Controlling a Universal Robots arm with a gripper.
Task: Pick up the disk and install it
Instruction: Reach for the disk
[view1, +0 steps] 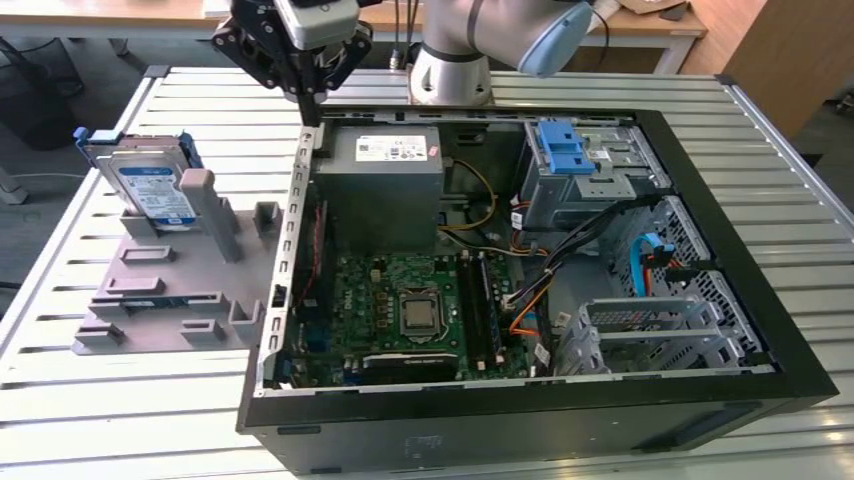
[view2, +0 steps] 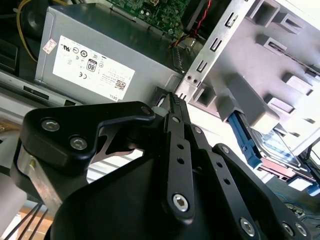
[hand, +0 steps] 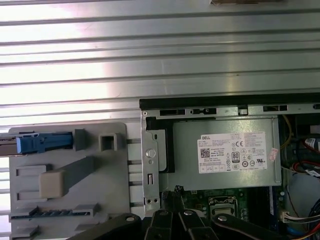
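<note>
The disk (view1: 150, 190) is a silver hard drive with a white-and-blue label and blue rails. It stands on edge in a grey holder (view1: 174, 290) on the table, at the exterior view's left of the open computer case (view1: 534, 410). My gripper (view1: 314, 112) hangs above the case's far left corner, to the right of the disk and well apart from it. Its black fingers are shut with nothing between them. In the second wrist view the fingertips (view2: 172, 100) meet in front of the case's metal wall. The first wrist view shows the disk (hand: 37, 143) edge-on.
Inside the case are a grey power supply (view1: 387, 185) with a white sticker, a motherboard (view1: 414, 310), loose cables, a drive cage with a blue latch (view1: 563, 150) and a metal bay (view1: 641, 330). The slatted metal table (view1: 160, 420) surrounds the case. The arm's base (view1: 454, 75) stands behind it.
</note>
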